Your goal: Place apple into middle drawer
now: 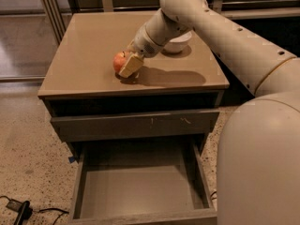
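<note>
I see the small round red-orange apple (120, 60) sitting on the flat brown counter (89, 46), near the middle of its front half, with my tool (127, 65) pressed against its right side. Below, the wide shallow grey wood-grain middle drawer (140, 191) stands pulled out, its smooth grey floor in view.

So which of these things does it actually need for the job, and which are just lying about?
Needed:
- apple, on the cabinet top
- gripper, at the apple
- drawer, pulled out below

Lying about:
- bowl, at the back of the cabinet top
- cable, on the floor
</note>
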Tool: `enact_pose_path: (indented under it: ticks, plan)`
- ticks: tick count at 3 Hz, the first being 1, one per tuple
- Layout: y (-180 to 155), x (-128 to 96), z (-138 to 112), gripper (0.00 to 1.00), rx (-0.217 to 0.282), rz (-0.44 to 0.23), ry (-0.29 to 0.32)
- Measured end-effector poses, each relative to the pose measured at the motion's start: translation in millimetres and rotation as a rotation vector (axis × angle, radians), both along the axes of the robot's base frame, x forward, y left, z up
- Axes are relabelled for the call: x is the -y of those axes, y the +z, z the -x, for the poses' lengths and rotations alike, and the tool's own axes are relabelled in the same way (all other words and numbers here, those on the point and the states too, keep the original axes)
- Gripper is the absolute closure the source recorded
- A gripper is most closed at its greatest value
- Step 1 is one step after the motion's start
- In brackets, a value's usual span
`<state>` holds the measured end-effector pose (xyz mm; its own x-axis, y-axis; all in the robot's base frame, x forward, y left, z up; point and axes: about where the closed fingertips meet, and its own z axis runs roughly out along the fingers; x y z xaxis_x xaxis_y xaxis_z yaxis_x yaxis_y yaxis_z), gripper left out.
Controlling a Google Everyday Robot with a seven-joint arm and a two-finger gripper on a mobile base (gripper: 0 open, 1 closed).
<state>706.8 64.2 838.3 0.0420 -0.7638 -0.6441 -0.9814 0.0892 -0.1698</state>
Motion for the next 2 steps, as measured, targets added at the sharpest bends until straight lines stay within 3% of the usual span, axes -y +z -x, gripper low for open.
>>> enact_pose_path:
  ticks: [1,2]
  plan:
    - [15,4,1,1.0,-0.005,-0.019,0.013]
    - [49,19,11,1.0,0.044,-0.032,0.027]
